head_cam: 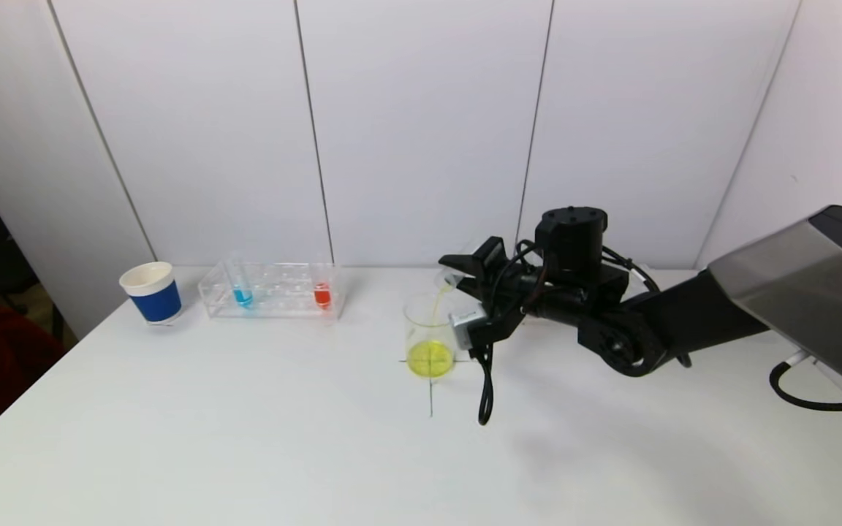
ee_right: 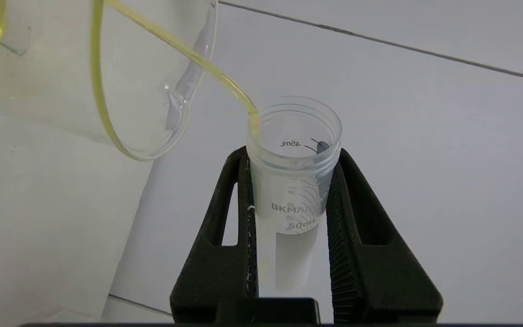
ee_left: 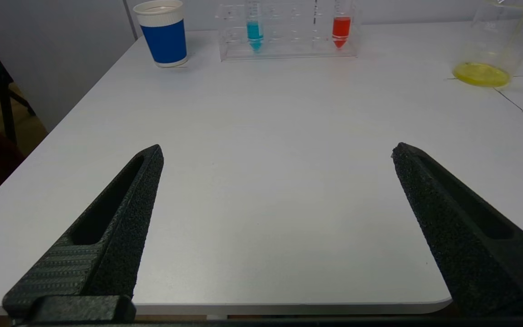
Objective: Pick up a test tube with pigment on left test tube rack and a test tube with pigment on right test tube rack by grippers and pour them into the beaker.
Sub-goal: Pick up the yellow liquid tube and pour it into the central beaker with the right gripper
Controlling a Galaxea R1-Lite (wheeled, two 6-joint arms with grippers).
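My right gripper (head_cam: pixel 469 292) (ee_right: pixel 292 154) is shut on a clear 50 mL test tube (ee_right: pixel 291 181), tilted with its mouth (head_cam: pixel 452 280) over the glass beaker (head_cam: pixel 431 332). A thin yellow stream (ee_right: pixel 207 68) runs from the tube into the beaker, where yellow liquid (head_cam: pixel 430 359) pools at the bottom. The left rack (head_cam: pixel 271 292) holds a blue-pigment tube (head_cam: pixel 243 294) and a red-pigment tube (head_cam: pixel 322 294). My left gripper (ee_left: pixel 277 152) is open and empty, well above the table's near edge, out of the head view.
A blue and white paper cup (head_cam: pixel 152 292) stands left of the rack. The right arm (head_cam: pixel 684 321) and its hanging cable (head_cam: pixel 484 394) cover the right rear of the white table (head_cam: pixel 245 438). The right rack is hidden.
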